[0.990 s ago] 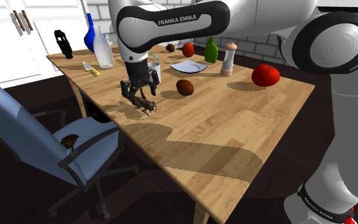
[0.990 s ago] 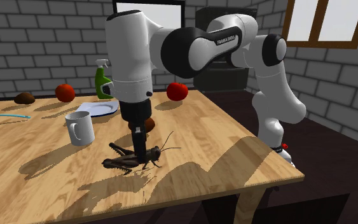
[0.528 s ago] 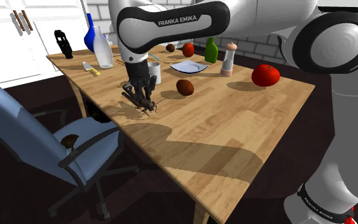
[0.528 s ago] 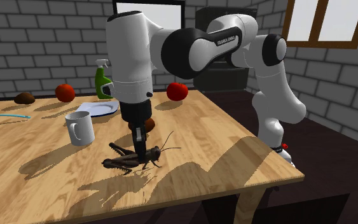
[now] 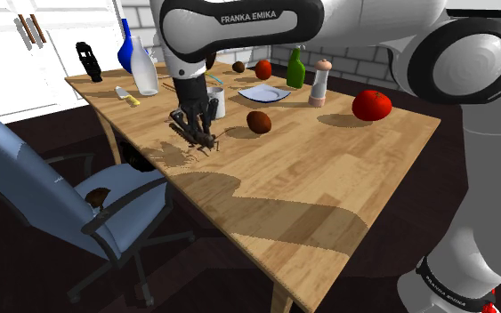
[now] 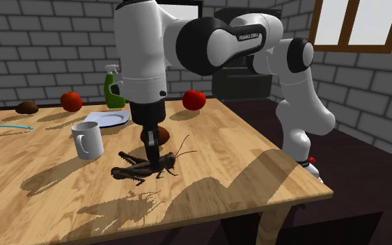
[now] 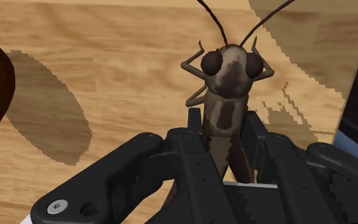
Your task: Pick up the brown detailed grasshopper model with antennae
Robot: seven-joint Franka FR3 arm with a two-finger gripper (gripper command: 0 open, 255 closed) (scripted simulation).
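The brown grasshopper model point(image 6: 142, 166) with long thin antennae hangs a little above the wooden table point(image 6: 41, 188), and its shadow lies on the wood below it. My black gripper point(image 6: 152, 158) points straight down and is shut on its body. In the wrist view the grasshopper point(image 7: 225, 89) is clasped between the two fingers point(image 7: 193, 137), with its head and antennae sticking out beyond the gripper point(image 7: 225, 130). In the shoulder view the gripper point(image 5: 197, 124) holds the grasshopper point(image 5: 204, 139) near the table's edge on the chair side.
A white mug point(image 5: 215, 100) stands just behind the gripper, and a brown oval object point(image 5: 258, 121) lies beside it. Farther back are a plate point(image 5: 263, 92), a green bottle point(image 5: 295, 69), a pepper mill point(image 5: 319, 83) and a tomato point(image 5: 371, 105). A blue office chair point(image 5: 79, 196) stands by the table.
The fingers closed on the grasshopper's body. The gripper then rose a little, lifting the grasshopper off the table.
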